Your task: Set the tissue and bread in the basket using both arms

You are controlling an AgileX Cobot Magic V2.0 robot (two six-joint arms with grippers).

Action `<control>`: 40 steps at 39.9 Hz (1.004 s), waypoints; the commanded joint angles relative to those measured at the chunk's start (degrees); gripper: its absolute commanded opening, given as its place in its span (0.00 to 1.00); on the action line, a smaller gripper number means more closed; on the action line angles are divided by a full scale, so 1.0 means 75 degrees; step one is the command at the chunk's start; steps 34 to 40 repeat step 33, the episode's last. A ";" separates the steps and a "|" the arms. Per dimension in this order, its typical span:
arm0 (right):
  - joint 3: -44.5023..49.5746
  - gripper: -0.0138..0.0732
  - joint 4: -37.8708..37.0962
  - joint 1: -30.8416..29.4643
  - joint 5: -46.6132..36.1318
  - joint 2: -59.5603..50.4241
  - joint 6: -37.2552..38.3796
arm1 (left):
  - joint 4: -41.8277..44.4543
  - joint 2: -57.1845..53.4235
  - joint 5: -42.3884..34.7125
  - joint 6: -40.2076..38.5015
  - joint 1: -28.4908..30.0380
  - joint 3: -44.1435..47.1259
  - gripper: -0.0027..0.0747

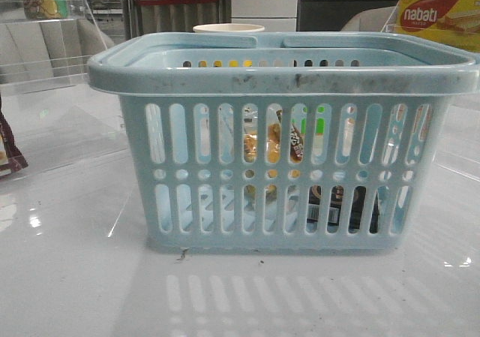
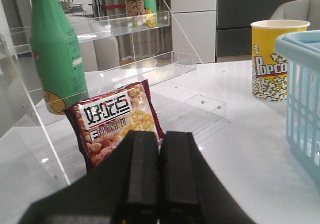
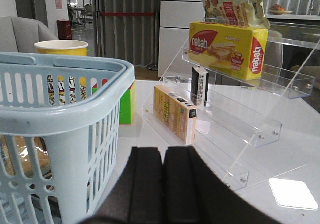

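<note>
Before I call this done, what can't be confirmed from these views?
- Bread: front view, only slivers through the basket slots.
- Tissue: front view, dark shape behind the slats; print unreadable.
- Left gripper and right gripper: absent from the front view.
- Basket floor: no view looks in from above.

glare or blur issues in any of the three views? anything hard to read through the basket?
Front view: bright glare spots on the glossy table, which mirrors the basket; bread and tissue visible only in slivers through the slots. Left wrist view: left gripper soft and close, snack packet sharp. Right wrist view: white hotspot on the table, right gripper dark, blurred.
</note>
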 commanded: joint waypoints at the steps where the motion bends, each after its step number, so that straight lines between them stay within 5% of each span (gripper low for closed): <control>1: 0.0006 0.23 0.0004 -0.0024 -0.0612 -0.0154 0.0008 | -0.0048 -0.0127 -0.0661 0.0018 0.0004 -0.0005 0.16; 40: 0.0006 0.23 0.0004 -0.0024 -0.0198 -0.0155 0.0008 | -0.0048 -0.0127 -0.0661 0.0018 0.0004 -0.0005 0.16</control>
